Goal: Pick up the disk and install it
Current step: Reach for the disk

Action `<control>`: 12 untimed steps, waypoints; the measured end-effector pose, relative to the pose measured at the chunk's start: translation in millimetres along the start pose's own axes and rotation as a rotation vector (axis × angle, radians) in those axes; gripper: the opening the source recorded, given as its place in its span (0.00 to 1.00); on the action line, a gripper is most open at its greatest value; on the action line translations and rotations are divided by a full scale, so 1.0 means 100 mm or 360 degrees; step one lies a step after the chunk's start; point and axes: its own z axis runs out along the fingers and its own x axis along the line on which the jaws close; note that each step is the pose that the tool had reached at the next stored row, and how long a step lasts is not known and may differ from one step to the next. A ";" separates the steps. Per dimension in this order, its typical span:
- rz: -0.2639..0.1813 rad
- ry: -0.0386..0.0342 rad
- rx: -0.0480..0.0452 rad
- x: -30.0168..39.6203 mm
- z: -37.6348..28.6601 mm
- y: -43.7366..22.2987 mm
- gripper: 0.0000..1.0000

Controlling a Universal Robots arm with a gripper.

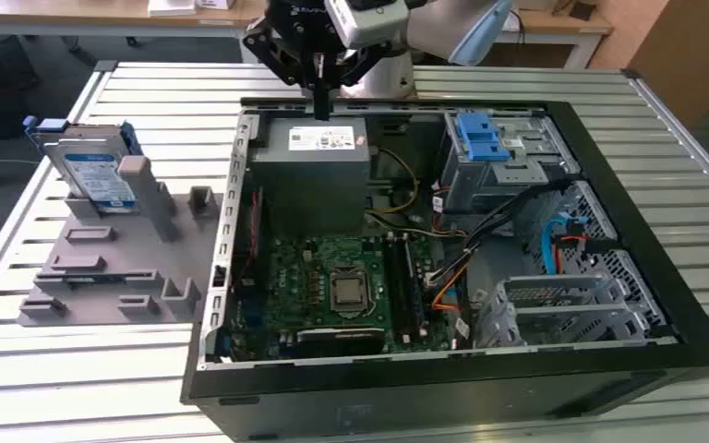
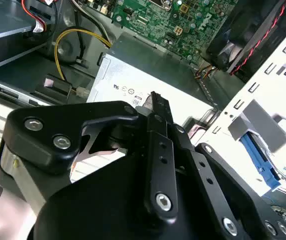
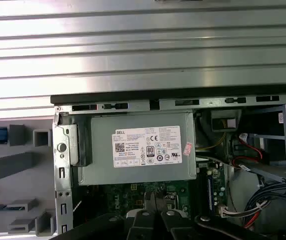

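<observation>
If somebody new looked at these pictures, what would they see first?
Probably the big open computer in the middle of the exterior view, with its green circuit board showing. Over its grey box hangs the robot's black gripper, shut and holding nothing. On the exterior view's left, the disk stands upright in a grey rack.

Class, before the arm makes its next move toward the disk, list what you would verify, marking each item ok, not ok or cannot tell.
1. The disk stands upright in the grey holder, unobstructed: ok.
2. The gripper carries nothing: ok.
3. The gripper is positioned above the disk: not ok; it hangs over the grey box inside the computer case.
4. The gripper is open for a grasp: not ok; shut.
5. The metal cage with the blue latch is empty: cannot tell.
</observation>
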 end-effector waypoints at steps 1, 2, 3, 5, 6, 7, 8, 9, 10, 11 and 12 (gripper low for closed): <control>0.0000 0.0000 0.0000 0.000 0.000 0.000 0.11; 0.0000 0.0000 0.0000 0.000 0.000 0.000 0.11; 0.0000 0.0000 0.0000 0.000 0.000 0.000 0.11; 0.0000 0.0000 0.0000 0.002 0.000 0.000 0.11; 0.0000 0.0000 0.0000 0.006 0.000 0.000 0.11; 0.0000 0.0000 0.0000 0.012 0.000 -0.001 0.11; 0.0000 0.0000 0.0000 0.016 0.000 -0.001 0.11; 0.0000 0.0000 0.0000 0.020 0.000 -0.001 0.11; 0.0000 0.0000 0.0000 0.025 -0.001 -0.002 0.11; 0.0000 0.0000 0.0000 0.032 -0.001 -0.002 0.11; 0.0000 0.0000 0.0000 0.038 -0.001 -0.003 0.11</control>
